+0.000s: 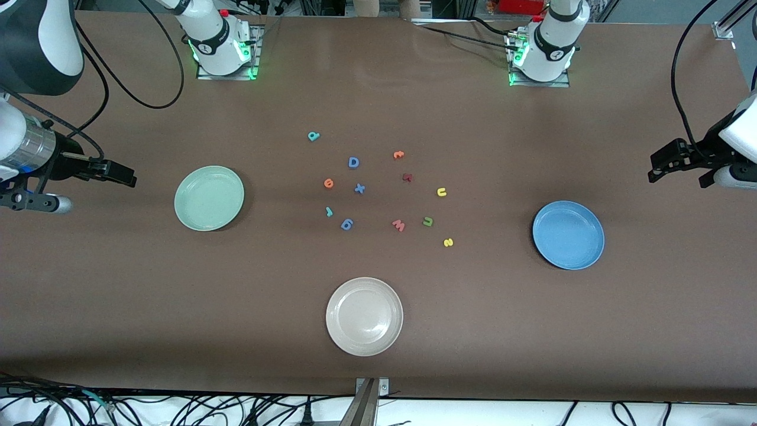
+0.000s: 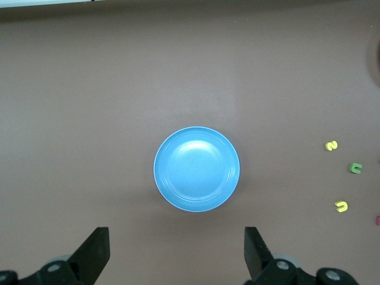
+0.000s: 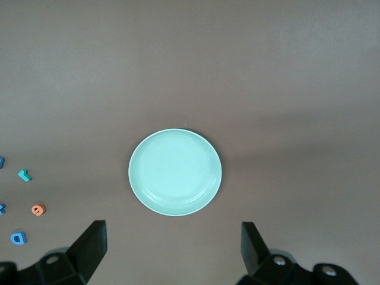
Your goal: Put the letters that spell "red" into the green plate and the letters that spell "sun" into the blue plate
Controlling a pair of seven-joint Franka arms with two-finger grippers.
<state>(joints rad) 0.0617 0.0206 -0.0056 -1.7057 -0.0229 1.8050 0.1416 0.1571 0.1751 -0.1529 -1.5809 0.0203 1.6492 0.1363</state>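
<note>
Robotics lab: brown matte table (image 1: 118, 307), two white arm bases with green lights (image 1: 222, 50) bolted on metal plates, black cables (image 1: 177, 408) tangled along table edge.

I log a plain brown table (image 1: 532, 355). Green plate (image 1: 209, 197): pale mint, unpatterned. Blue plate (image 1: 568, 235): medium blue, plain. Third plate (image 1: 364, 316): whitish-beige. Small letters I count by colour: teal d (image 1: 313, 136), orange e (image 1: 329, 183), teal r (image 1: 329, 212); yellow u (image 1: 441, 191), dark green n (image 1: 427, 221), yellow s (image 1: 448, 242). Also blue capital D (image 1: 353, 163), blue x (image 1: 359, 189), blue g (image 1: 347, 223), orange-red letter (image 1: 398, 155), dark red letter (image 1: 407, 177), pink-red w (image 1: 398, 225). Both grippers' fingers (image 2: 95, 252) read black.
</note>
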